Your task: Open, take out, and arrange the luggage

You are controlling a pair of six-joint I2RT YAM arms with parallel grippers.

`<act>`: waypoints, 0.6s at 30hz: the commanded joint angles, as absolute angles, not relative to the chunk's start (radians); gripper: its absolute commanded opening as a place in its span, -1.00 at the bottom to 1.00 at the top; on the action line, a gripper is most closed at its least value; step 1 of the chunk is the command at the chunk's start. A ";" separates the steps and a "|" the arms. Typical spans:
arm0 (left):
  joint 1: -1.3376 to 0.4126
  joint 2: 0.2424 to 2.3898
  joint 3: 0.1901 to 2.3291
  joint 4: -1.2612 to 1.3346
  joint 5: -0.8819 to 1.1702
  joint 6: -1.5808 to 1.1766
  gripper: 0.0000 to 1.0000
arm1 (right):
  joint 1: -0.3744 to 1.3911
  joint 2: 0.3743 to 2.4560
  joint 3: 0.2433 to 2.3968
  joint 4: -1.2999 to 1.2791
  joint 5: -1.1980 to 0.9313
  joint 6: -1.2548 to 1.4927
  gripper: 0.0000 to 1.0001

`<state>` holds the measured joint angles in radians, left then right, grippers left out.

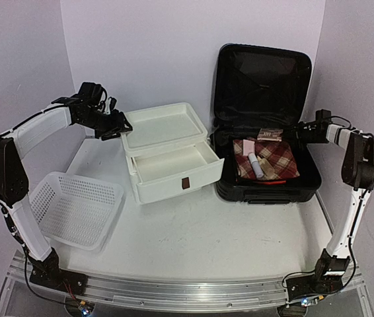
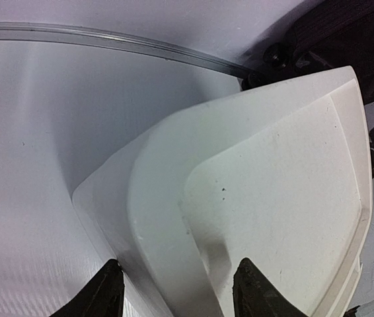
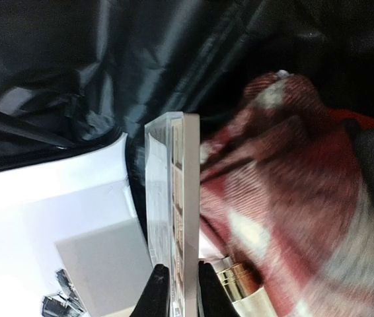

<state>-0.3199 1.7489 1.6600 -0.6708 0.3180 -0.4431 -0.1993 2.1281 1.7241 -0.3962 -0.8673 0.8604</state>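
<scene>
The luggage [image 1: 263, 72] lies open at the far right of the surface [image 1: 240, 231]. The right claw [image 3: 182, 277] is clenched on a flat clear case [image 3: 170, 191] standing edgewise against the plaid cloth [image 3: 293, 198]. Lift it straight up, slowly, so the cloth does not drag along. Only the right wrist view shows that pinch. The left wrist view shows the left claw [image 2: 177, 277] with its jaws apart astride a corner of the white drawer box [image 2: 273, 198]; whether it grips, I cannot tell.

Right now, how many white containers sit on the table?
2: the drawer box in the middle, just left of the open luggage, and the perforated basket at the near left. Nothing seems to hide another.
</scene>
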 commanded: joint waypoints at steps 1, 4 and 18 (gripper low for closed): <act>-0.341 1.775 1.644 -0.730 0.382 -0.410 0.12 | -0.194 1.953 1.639 -0.207 -0.844 0.991 -1.00; -0.341 1.773 1.644 -0.729 0.385 -0.412 0.12 | -0.191 1.863 1.531 -0.109 -0.831 1.046 -1.00; -0.341 1.770 1.646 -0.730 0.397 -0.417 0.12 | 0.199 1.371 1.229 -0.187 -0.690 1.062 -1.00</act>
<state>-0.3191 1.7489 1.6600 -0.6712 0.3210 -0.4450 0.0566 1.5242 1.2209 -0.1482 -0.7536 1.0866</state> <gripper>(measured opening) 0.562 0.116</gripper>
